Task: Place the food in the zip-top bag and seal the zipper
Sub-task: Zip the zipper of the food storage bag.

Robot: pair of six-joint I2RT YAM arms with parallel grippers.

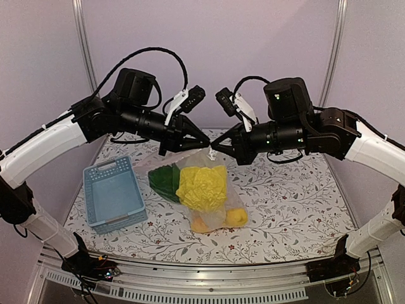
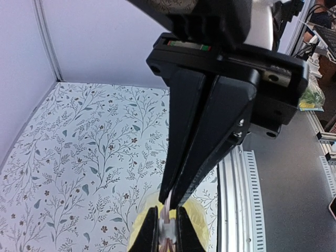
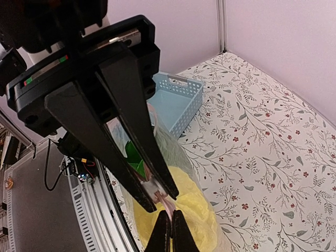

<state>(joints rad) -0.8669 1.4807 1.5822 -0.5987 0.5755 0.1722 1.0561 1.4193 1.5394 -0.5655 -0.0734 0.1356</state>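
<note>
The clear zip-top bag [image 1: 215,166] hangs from its mouth edge between both grippers, its bottom resting on the table. Inside are the yellow napa cabbage [image 1: 202,187], dark-green bok choy [image 1: 166,180], an orange fruit [image 1: 200,223] and a yellow fruit [image 1: 237,217]. My left gripper [image 1: 204,140] [image 2: 173,202] is shut on a small white piece on the pinkish zipper strip [image 2: 169,212]. My right gripper [image 1: 218,151] [image 3: 160,194] meets it tip to tip, shut on the same strip. The cabbage [image 3: 205,210] and bok choy [image 3: 134,155] show below the jaws.
A light-blue slotted basket [image 1: 114,190] [image 3: 178,100] stands empty on the floral tablecloth [image 1: 291,196], left of the bag. The metal frame rail [image 1: 209,285] runs along the near edge. Walls close the back and sides.
</note>
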